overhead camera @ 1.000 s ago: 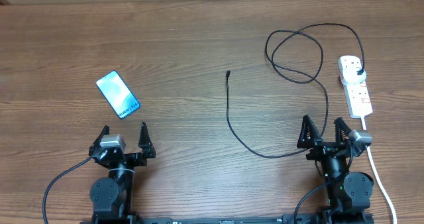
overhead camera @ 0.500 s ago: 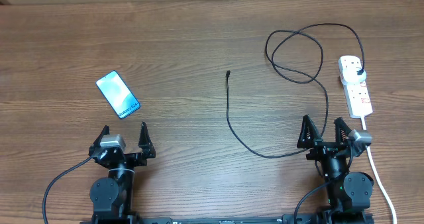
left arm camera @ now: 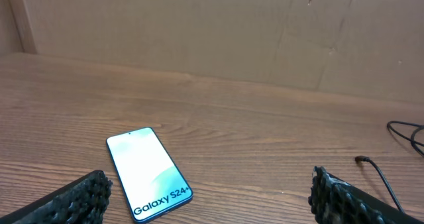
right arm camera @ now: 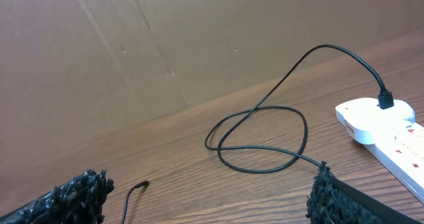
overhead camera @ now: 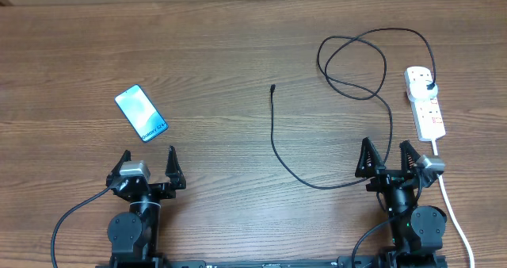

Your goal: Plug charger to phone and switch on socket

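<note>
Glossy phone (overhead camera: 141,113) lies ahead of the open left tool (overhead camera: 148,158); thin black charger (overhead camera: 272,125) loops beside the open right tool (overhead camera: 386,151).

Light was soft and even over the table (overhead camera: 222,46), bright, with only thin shadows beside the cable (overhead camera: 272,117). Ahead of the left gripper (left arm camera: 211,181) the phone (left arm camera: 149,173) glowed pale, its lettering sharp. The fingers (left arm camera: 73,197) at the bottom corners of both wrist views were dark and slightly blurred. The wall (left arm camera: 199,32) beyond was dimmer.

Socket (right arm camera: 391,134) partly beyond right edge
</note>
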Robot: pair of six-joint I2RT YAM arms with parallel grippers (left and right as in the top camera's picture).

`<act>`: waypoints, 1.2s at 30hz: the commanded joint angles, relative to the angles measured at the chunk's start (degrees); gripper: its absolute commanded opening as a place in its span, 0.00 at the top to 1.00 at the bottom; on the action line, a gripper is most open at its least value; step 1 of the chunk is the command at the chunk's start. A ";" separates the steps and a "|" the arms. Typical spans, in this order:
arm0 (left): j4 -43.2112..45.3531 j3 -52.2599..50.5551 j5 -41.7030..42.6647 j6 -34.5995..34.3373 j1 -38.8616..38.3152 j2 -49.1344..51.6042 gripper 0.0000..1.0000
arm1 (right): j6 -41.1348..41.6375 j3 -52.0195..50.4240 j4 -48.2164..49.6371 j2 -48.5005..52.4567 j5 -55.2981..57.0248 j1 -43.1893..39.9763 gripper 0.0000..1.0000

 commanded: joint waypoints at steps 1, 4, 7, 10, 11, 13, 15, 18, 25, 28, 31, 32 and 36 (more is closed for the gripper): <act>0.09 -0.22 0.07 1.03 0.09 -0.48 0.01 | -0.17 -0.61 0.35 -0.48 0.55 -0.07 0.00; 0.09 -0.22 0.07 1.05 0.09 -0.48 0.01 | -0.17 -0.61 0.35 -0.48 0.52 -0.07 0.00; 0.09 -0.20 0.07 1.03 0.09 -0.48 0.01 | -0.20 -0.61 0.35 -0.48 0.55 -0.07 0.00; 0.09 -0.22 0.07 1.05 0.09 -0.48 0.01 | -0.17 -0.61 0.35 -0.48 0.55 -0.07 0.00; 0.09 -0.22 0.07 1.05 0.09 -0.48 0.00 | -0.20 -0.61 0.35 -0.48 0.55 -0.07 0.00; 0.09 -0.22 0.07 1.05 0.09 -0.48 0.00 | -0.17 -0.61 0.35 -0.48 0.55 -0.07 0.00; 0.09 -0.22 0.07 1.05 0.09 -0.48 0.00 | -0.17 -0.61 0.35 -0.48 0.55 -0.07 0.00; 1.27 -0.20 -1.90 1.27 0.09 -0.48 0.00 | -0.17 -0.61 0.35 -0.48 0.55 -0.07 0.00; 0.46 -0.20 -1.64 1.27 0.09 -0.48 0.01 | -0.17 -0.61 0.35 -0.48 0.55 -0.07 0.00; 1.11 -0.20 1.01 0.85 0.09 -0.46 0.00 | -0.17 -0.61 0.35 -0.48 0.55 -0.07 0.00; 2.91 -0.17 4.09 0.83 0.09 -0.46 0.00 | -0.17 -0.61 0.35 -0.48 0.55 -0.07 0.00; 3.30 -0.09 4.66 0.83 0.09 -0.46 0.00 | -0.17 -0.61 0.35 -0.48 0.55 -0.07 0.00; 2.86 1.95 4.83 0.37 0.09 0.02 0.00 | -0.17 -0.61 0.35 -0.48 0.55 -0.07 0.00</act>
